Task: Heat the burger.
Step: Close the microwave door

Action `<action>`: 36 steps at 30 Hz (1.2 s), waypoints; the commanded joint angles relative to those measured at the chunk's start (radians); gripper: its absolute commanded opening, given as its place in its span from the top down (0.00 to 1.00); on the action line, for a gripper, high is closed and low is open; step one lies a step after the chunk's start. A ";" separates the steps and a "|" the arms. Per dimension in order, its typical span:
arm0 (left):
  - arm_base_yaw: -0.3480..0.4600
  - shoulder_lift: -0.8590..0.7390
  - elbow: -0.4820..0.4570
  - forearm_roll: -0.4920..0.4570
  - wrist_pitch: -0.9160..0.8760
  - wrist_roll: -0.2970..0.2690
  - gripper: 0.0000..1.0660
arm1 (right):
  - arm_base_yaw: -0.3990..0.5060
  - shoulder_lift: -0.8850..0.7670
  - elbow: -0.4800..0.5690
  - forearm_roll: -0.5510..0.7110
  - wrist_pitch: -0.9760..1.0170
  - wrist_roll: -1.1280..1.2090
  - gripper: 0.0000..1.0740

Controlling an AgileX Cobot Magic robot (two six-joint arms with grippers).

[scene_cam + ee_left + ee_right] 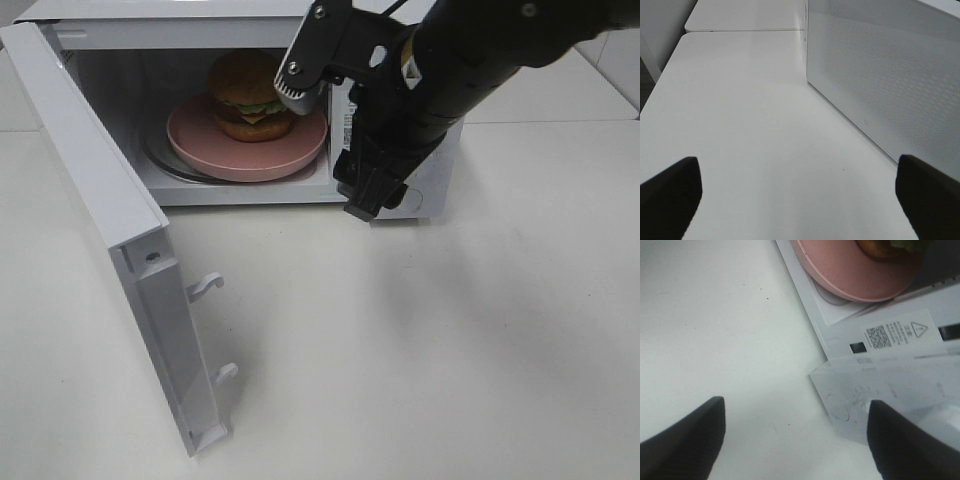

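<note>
Burger sits on a pink plate inside the microwave, toward the back of the cavity, upright, bun on top, lettuce and cheese showing at the edge. We see the plate resting on a glass tray on the cavity floor, plate rim close to the front opening. Microwave door is wide open, swung out to the left side of the high view, with two white latch hooks sticking out of its inner edge. Microwave stands on a white counter

Right pincer hangs in front of the microwave's right front corner, by the control panel, pointing down at the counter. We mark its jaws apart with nothing between them, only bare counter and the panel corner below. One dark finger overlaps the panel in the wrist view; we cannot tell if it touches. Same view catches the plate edge, a bit of the burger and a label with a code square and a warning triangle on the front frame

Left pincer is outside the high view. Its wrist view shows jaws wide apart, gripping nothing, low over the counter beside the microwave's open door, apart from it
</note>
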 commanded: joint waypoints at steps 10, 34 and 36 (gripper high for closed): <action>0.003 -0.018 0.004 -0.009 -0.009 -0.006 0.08 | -0.126 -0.272 0.147 0.114 0.086 0.225 0.28; 0.003 -0.018 0.004 -0.009 -0.009 -0.006 0.08 | -0.261 -0.666 0.269 0.253 0.548 0.273 0.29; 0.003 -0.018 0.004 -0.009 -0.009 -0.006 0.08 | -0.261 -0.695 0.295 0.253 0.550 0.276 0.29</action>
